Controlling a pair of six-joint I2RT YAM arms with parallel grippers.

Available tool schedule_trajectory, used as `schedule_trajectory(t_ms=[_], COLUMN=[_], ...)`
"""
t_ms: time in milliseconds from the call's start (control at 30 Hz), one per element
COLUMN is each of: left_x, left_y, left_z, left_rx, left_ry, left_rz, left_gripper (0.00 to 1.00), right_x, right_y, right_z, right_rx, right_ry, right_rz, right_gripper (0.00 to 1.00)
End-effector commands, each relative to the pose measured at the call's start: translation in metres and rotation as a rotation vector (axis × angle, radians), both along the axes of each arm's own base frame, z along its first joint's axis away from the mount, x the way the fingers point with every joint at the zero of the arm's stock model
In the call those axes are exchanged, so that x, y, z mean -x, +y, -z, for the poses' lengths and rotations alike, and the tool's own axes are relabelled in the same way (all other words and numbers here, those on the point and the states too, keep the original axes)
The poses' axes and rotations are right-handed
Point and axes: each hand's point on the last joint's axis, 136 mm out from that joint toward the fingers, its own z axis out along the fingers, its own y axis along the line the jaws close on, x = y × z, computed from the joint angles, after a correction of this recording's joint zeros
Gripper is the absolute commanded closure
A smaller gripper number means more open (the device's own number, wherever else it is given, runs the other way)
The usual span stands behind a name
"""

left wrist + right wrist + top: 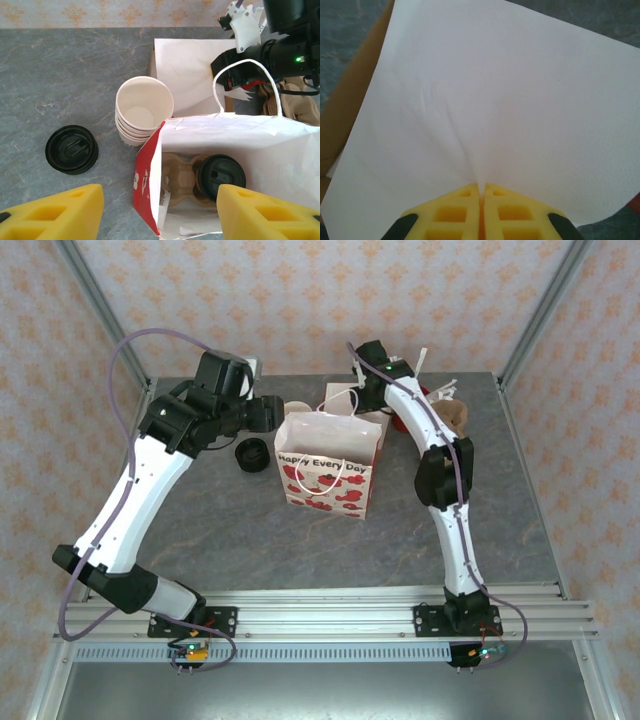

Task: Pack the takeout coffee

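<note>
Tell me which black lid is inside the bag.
The lid on the takeout coffee, seated in the cardboard carrier in the gift bag. The other lid lies on the table, left of the empty cups.

Pale wallpaper with a repeating orange motif, perhaps floral, backs a grey marbled bench framed by aluminium posts.

One gift bag, one takeout coffee, one cup stack, one lid stack, one white paper sheet
</note>
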Motion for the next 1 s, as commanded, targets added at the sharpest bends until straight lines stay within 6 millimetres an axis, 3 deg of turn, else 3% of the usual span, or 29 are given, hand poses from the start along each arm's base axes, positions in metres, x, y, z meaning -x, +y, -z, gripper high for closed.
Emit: schedule_trajectory(t_ms=[0,200,333,567,833,967], left_x=[0.006,0.006,0.006,0.008,0.015,0.019], left_y=[0.001,-0.002,-0.003,-0.001,0.005,0.005], left_z=[-0.012,-0.014,-0.016,-0.023,-0.029,-0.029], left_rx=[0.034,0.05,0.062,0.066,0.074,0.093], left_ry=[-0.033,-0.042,-0.056,-0.09,-0.132,-0.145], left_rz=[0.0,0.01,0.017,0.016,0.008,0.015], left_gripper=[0.38,0.38,0.38,0.38,0.38,0.38], right_x=[0.005,0.014,0.022,0.05,0.104,0.136], right_y=[0.004,0.011,0.016,0.027,0.024,0.015], right_z=[-0.052,-0.107,-0.154,-0.231,-0.286,-0.295], right_rx=[-0.068,-0.166,-0.254,-0.441,-0.568,-0.579], right_ry=[-0.071,-0.152,-0.231,-0.324,-0.385,-0.415], right_rz=[-0.004,-0.018,-0.026,-0.067,-0.112,-0.119], right_gripper=[0.93,0.97,0.99,1.0,1.0,1.0])
